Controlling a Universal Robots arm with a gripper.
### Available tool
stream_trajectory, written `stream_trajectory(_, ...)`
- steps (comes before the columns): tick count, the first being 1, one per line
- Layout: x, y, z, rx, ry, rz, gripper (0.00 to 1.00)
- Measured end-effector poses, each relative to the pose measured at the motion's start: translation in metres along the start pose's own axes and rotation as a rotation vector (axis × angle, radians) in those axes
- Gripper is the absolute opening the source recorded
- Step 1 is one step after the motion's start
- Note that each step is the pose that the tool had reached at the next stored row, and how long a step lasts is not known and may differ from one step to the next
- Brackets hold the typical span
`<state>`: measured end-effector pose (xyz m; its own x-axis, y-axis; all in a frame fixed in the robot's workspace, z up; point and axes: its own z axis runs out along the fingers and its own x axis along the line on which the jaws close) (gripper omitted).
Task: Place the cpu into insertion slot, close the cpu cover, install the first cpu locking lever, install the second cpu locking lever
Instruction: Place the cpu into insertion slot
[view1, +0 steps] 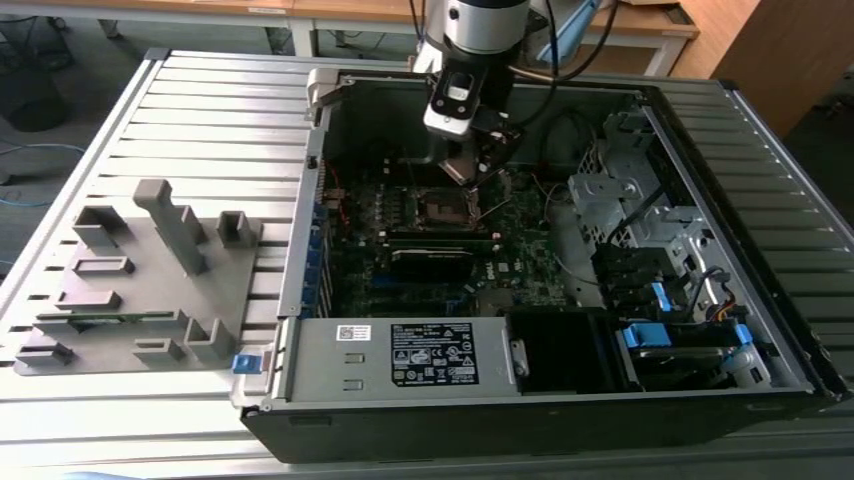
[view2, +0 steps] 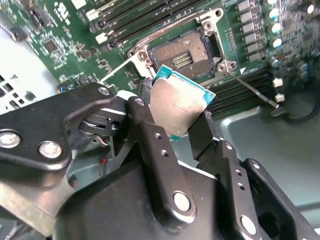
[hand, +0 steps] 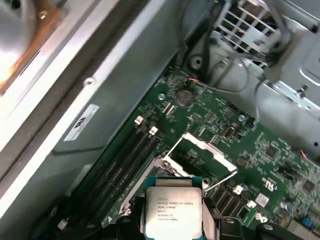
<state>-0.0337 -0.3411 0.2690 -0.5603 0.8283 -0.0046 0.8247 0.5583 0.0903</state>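
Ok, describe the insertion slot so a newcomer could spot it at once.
Inside the open case, on the green motherboard, look just by the gripper holding the cpu. The insertion slot is the small dark square with a silver rim, unlike the long narrow memory slots beside it.

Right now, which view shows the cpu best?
The first wrist view: the cpu turns its whole top face to that camera. The second wrist view shows it tilted, held in the gripper. In the exterior view it is hard to make out.
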Motion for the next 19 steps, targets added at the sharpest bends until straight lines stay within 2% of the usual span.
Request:
stream_trajectory(15,0.0,-0.0001,0.0013,0.0014,-0.0247,0.272,0.54)
stream_trajectory(19,0.0,-0.0001,0.0013,0.0013,-0.0253,0.28,0.54)
